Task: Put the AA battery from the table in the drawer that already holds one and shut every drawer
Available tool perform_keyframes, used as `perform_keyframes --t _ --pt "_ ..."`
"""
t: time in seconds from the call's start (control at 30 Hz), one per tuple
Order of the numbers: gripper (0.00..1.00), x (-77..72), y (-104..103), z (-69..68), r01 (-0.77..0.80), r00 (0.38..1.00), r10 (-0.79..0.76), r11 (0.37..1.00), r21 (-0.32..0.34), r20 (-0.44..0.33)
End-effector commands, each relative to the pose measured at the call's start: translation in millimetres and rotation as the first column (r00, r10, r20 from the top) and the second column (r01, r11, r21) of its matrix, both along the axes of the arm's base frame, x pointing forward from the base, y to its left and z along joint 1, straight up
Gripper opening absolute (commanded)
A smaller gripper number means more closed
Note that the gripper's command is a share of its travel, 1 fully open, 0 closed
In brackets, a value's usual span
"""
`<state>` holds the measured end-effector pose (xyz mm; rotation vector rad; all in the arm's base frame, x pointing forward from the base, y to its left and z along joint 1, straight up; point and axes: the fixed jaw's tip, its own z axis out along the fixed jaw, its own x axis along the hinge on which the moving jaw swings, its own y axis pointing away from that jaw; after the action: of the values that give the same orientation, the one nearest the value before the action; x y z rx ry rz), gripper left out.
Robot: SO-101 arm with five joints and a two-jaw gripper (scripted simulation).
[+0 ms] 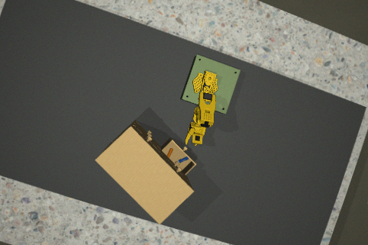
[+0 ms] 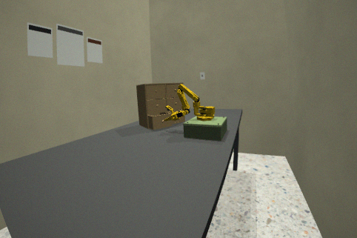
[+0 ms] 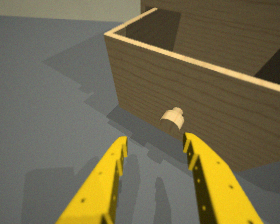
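Observation:
A wooden drawer cabinet [image 1: 143, 172] stands on the dark table. One low drawer [image 1: 179, 156] is pulled out toward the arm. It holds an orange thing [image 1: 169, 152] and a blue thing [image 1: 182, 159]. My gripper [image 1: 189, 141] hovers low, just in front of that drawer. In the wrist view the yellow fingers stand apart with nothing between them. The drawer's round knob [image 3: 173, 118] is just beyond the fingertips, nearer the right finger and not between them. I see no AA battery on the table in any view.
The arm stands on a green base block [image 1: 211, 83]. Other drawer knobs [image 1: 150, 135] stick out along the cabinet front. The cabinet also shows in the side view [image 2: 159, 104], with a wall behind it.

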<state>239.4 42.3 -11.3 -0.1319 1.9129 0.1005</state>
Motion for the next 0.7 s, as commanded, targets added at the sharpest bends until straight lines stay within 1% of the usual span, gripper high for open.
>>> perform_keyframes --t 0.0,0.4,0.57,0.67 --pt "0.21 9.3 -5 -7.0 0.029 1.000 -0.029 1.000 0.006 -0.005" --pt "0.21 9.3 -5 -7.0 0.029 1.000 -0.029 1.000 0.006 -0.005" --pt "0.21 22.6 -12 -14.5 0.058 0.998 -0.058 0.998 0.005 -0.005" --pt "0.21 22.6 -12 -14.5 0.058 0.998 -0.058 0.998 0.005 -0.005"
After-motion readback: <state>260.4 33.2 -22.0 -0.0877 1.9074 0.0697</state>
